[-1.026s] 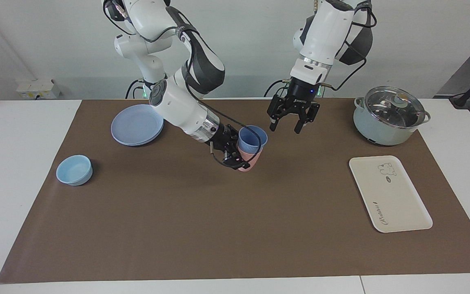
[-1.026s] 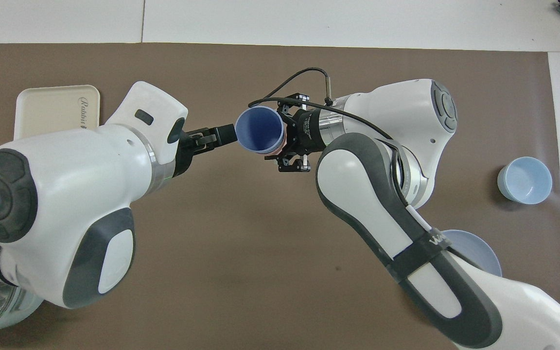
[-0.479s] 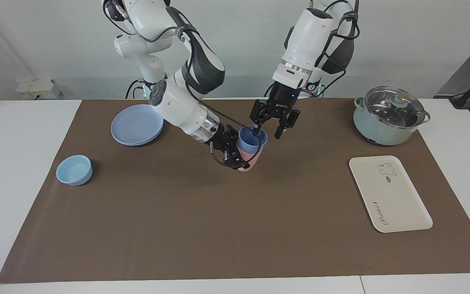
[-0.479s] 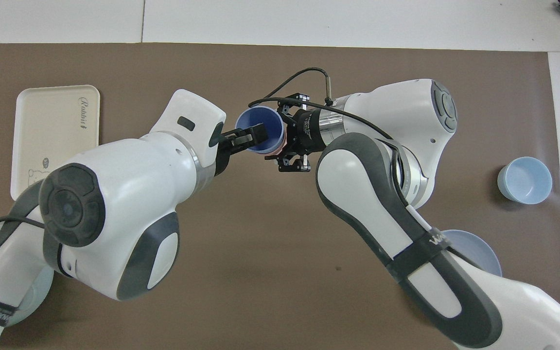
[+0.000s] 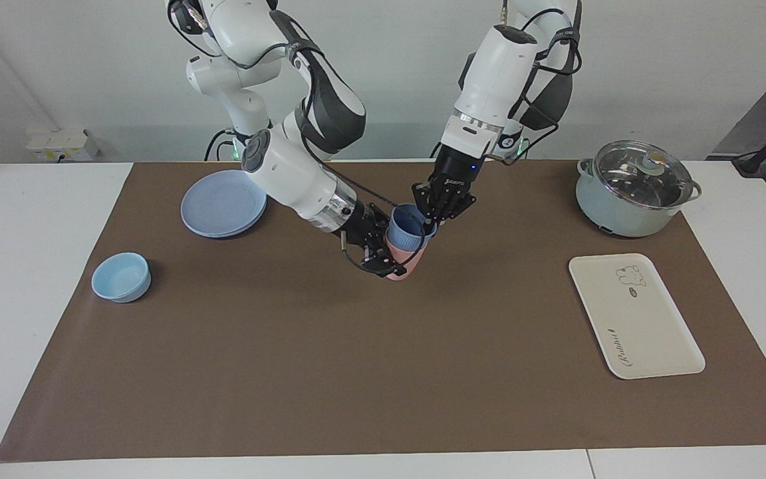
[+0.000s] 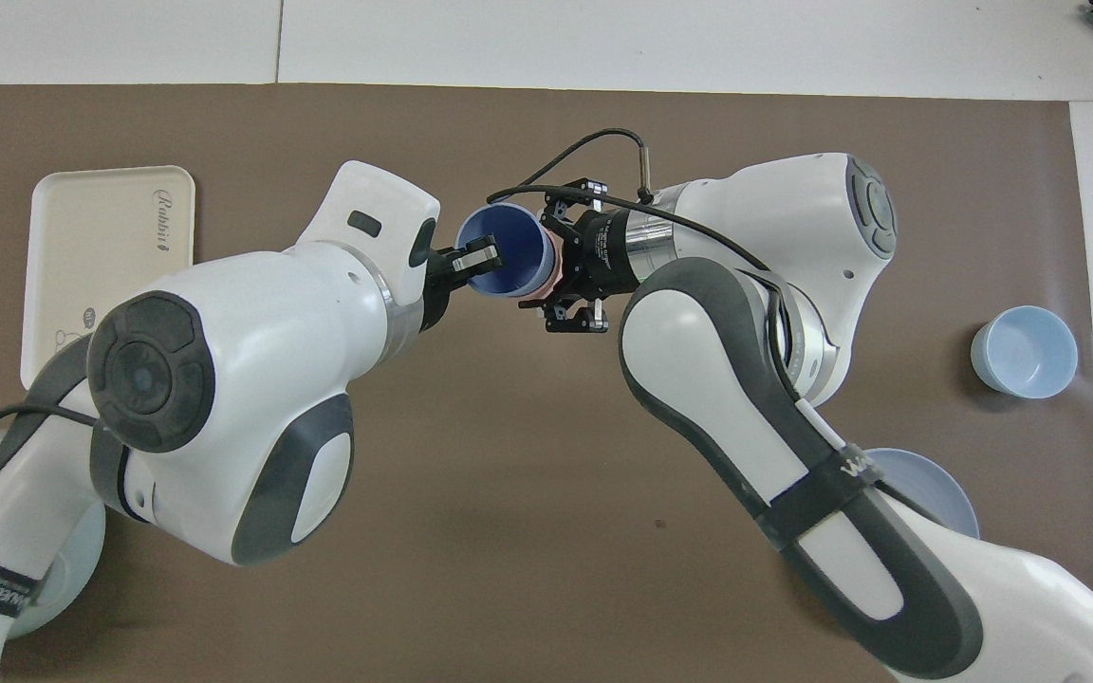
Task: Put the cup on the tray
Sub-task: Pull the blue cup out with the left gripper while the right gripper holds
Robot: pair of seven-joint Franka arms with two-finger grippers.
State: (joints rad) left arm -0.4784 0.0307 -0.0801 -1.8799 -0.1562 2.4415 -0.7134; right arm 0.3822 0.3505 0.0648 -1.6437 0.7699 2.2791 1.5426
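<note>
The periwinkle-blue cup (image 5: 404, 231) (image 6: 511, 256) sits nested inside a salmon-pink tumbler (image 5: 406, 264) (image 6: 552, 276), and both lean over the middle of the brown mat. My right gripper (image 5: 383, 256) (image 6: 567, 277) is shut on the pink tumbler from the side. My left gripper (image 5: 431, 218) (image 6: 482, 263) comes down from above and is shut on the cup's rim, one finger inside the cup. The cream tray (image 5: 636, 319) (image 6: 101, 237) lies flat and bare toward the left arm's end of the table. The tumbler's base is clear of the mat.
A lidded pale-green pot (image 5: 632, 189) stands nearer to the robots than the tray. A round blue plate (image 5: 222, 203) (image 6: 935, 484) and a light-blue bowl (image 5: 121, 277) (image 6: 1024, 349) lie toward the right arm's end.
My left gripper swung in from beside the cup, came down onto its rim and shut on it. The right gripper kept hold of the pink tumbler in the same spot.
</note>
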